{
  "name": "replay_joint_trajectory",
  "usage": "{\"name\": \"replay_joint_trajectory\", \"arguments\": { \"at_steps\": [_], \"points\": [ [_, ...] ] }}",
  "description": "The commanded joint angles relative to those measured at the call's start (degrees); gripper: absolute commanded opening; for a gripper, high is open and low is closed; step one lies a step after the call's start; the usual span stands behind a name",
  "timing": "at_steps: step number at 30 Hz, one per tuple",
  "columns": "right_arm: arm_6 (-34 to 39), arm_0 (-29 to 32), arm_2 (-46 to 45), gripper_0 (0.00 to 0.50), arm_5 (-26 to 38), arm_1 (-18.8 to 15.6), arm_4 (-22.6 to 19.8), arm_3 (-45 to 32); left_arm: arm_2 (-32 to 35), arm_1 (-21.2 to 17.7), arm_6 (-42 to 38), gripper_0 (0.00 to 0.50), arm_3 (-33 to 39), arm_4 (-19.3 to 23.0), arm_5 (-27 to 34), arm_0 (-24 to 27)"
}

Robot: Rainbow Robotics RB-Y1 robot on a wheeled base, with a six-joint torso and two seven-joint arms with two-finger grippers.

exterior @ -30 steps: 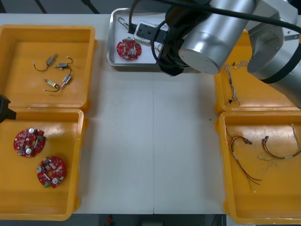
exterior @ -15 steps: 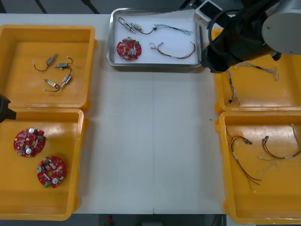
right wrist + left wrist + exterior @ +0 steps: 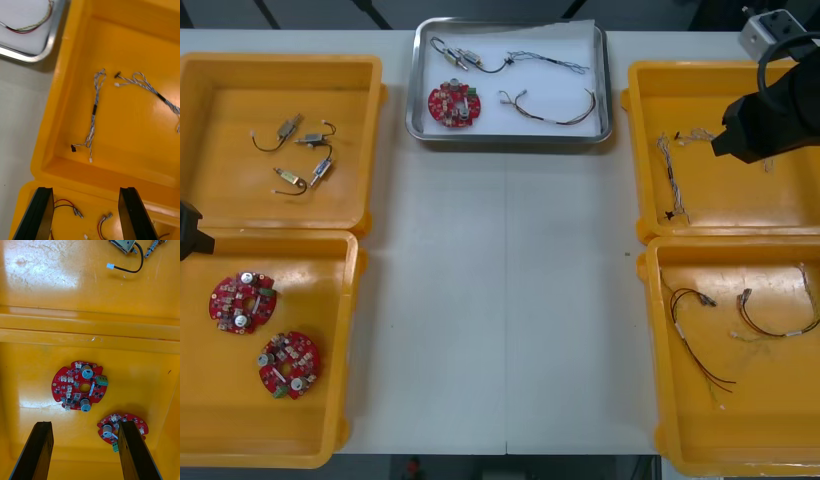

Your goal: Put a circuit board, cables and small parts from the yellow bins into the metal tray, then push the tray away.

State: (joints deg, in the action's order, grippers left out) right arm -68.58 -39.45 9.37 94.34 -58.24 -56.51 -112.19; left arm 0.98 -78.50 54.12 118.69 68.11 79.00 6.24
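The metal tray (image 3: 416, 120) stands at the table's far middle, white inside. In it lie a round red circuit board (image 3: 454, 103), a small metal part with a black cable (image 3: 463, 58), a twisted blue and white cable (image 3: 552, 62) and a red and yellow cable (image 3: 546, 108). My right gripper (image 3: 85, 213) is open and empty over the wall between the two right bins; its arm (image 3: 772, 110) hangs over the far right bin. Twisted cables (image 3: 94, 112) lie beyond its fingers. My left gripper (image 3: 82, 452) is open above two circuit boards (image 3: 80, 386) in the near left bin.
The far left yellow bin (image 3: 210, 70) holds several small metal parts (image 3: 298, 150). The near left bin (image 3: 345, 330) holds two red boards. The far right bin (image 3: 645, 200) holds twisted cables, the near right bin (image 3: 660, 400) red and black cables (image 3: 695, 330). Bare table lies between the bins.
My right arm has swung from over the tray rightward to the far right bin, uncovering the tray's contents. The left arm has stayed put.
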Motion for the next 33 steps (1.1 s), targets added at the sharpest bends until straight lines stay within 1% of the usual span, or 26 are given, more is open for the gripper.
{"name": "replay_joint_trajectory", "arguments": {
  "at_steps": [1,5,9,13,16,20,22,25,29,33],
  "points": [
    [6.9,3.7,-5.4,0.5,3.1,-2.5,-1.0,0.8,2.0,-2.6,-4.1,0.5,1.0,0.4,-0.5,-0.6],
    [11.2,6.8,-8.3,0.5,6.0,-3.2,-2.0,0.8,2.0,-2.6,-4.1,0.5,1.0,0.4,-0.5,-0.6],
    [13.6,10.3,-11.3,0.5,6.9,-3.7,-4.2,0.8,2.0,-2.6,-4.1,0.5,1.0,0.4,-0.5,-0.6],
    [13.4,15.3,-16.1,0.5,7.4,-3.7,-6.6,0.7,2.0,-2.6,-4.1,0.5,1.0,0.4,-0.5,-0.6],
    [13.1,18.8,-18.9,0.5,7.4,-3.7,-7.6,-0.3,2.0,-2.6,-4.1,0.5,1.0,0.4,-0.5,-0.6],
    [13.5,22.8,-20.9,0.5,7.5,-3.7,-6.8,-3.1,2.0,-2.6,-4.1,0.5,1.0,0.4,-0.5,-0.6],
    [13.2,25.0,-21.4,0.5,7.5,-3.7,-5.5,-5.0,2.0,-2.6,-4.1,0.5,1.0,0.4,-0.5,-0.6],
    [12.9,26.9,-21.4,0.5,7.5,-3.6,-4.6,-6.5,2.0,-2.6,-4.1,0.5,1.0,0.4,-0.5,-0.6],
    [12.1,28.0,-21.3,0.5,7.5,-2.8,-3.6,-8.0,2.0,-2.6,-4.1,0.5,1.0,0.4,-0.5,-0.6],
    [11.2,28.7,-21.4,0.5,7.5,-0.7,-2.3,-9.4,2.0,-2.6,-4.1,0.5,1.0,0.4,-0.5,-0.6]
  ]
}}
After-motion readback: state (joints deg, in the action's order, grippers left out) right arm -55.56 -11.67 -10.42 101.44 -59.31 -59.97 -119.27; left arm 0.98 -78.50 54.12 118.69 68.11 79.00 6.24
